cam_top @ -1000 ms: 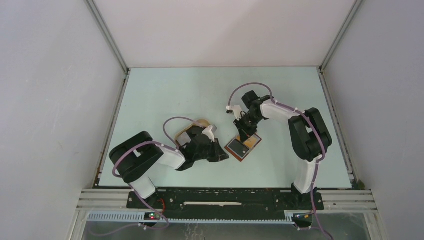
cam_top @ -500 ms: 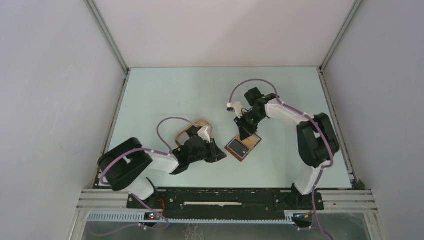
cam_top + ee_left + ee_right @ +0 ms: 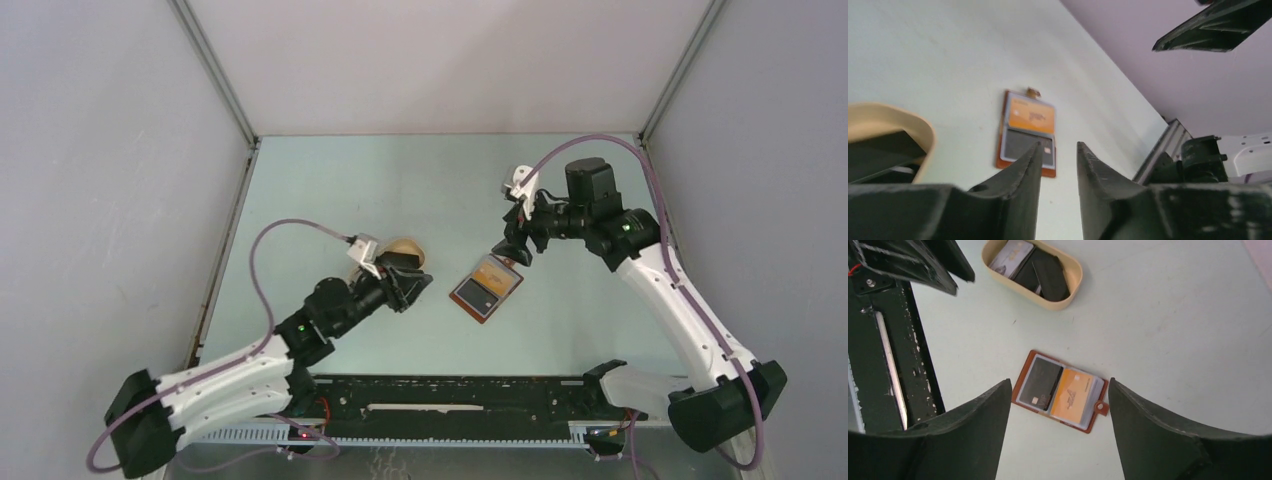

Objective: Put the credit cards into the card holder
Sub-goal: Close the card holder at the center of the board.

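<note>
**Q:** Status?
**A:** Card holder open on the table, two credit cards slotted; your right gripper spread wide above it, empty.
**Q:** Next?
**A:** Left gripper, barely parted, by the tray: likely fetch another card.

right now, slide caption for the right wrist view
Open right end effector above the unfolded card holder, black card and orange card slotted

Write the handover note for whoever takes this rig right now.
Left tool: narrowly open, empty, next to the beige oval tray.
Right tool: wide open, empty, above the table.
Done: the reddish-brown leather card holder lies open on the table, with a black card and an orange card in its slots.
Left: the light and black cards in the tray.
</note>
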Action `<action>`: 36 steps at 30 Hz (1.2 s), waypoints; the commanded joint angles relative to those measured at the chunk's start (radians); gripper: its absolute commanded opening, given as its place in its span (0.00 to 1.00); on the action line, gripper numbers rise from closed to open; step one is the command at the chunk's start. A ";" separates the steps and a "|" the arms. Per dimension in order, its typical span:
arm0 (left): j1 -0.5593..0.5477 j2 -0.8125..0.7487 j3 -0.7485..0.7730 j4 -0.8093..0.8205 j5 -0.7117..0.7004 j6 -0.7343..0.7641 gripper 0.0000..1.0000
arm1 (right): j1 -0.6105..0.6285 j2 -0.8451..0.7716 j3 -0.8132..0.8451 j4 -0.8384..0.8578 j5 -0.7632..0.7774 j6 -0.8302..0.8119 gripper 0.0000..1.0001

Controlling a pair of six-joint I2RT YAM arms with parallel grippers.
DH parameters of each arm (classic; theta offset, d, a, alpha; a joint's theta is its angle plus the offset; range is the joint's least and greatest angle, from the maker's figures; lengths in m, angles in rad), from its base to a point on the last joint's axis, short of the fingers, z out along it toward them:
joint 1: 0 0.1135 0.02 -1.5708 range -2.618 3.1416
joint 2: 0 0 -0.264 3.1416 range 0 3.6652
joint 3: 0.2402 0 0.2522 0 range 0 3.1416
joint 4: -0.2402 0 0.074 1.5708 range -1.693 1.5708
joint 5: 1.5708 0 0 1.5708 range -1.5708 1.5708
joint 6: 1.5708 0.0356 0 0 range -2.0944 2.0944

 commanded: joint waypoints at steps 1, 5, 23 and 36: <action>-0.002 -0.179 0.048 -0.140 -0.131 0.138 0.49 | -0.016 0.009 -0.017 0.037 -0.047 0.016 0.80; -0.002 -0.279 -0.001 -0.143 -0.223 0.092 0.98 | -0.026 0.065 -0.019 -0.042 -0.153 -0.046 0.79; -0.067 0.255 -0.153 0.329 -0.089 -0.410 0.85 | 0.005 0.401 -0.106 0.084 0.196 0.002 0.63; -0.160 0.618 -0.024 0.352 -0.182 -0.586 0.70 | -0.051 0.568 -0.030 0.012 0.265 0.099 0.55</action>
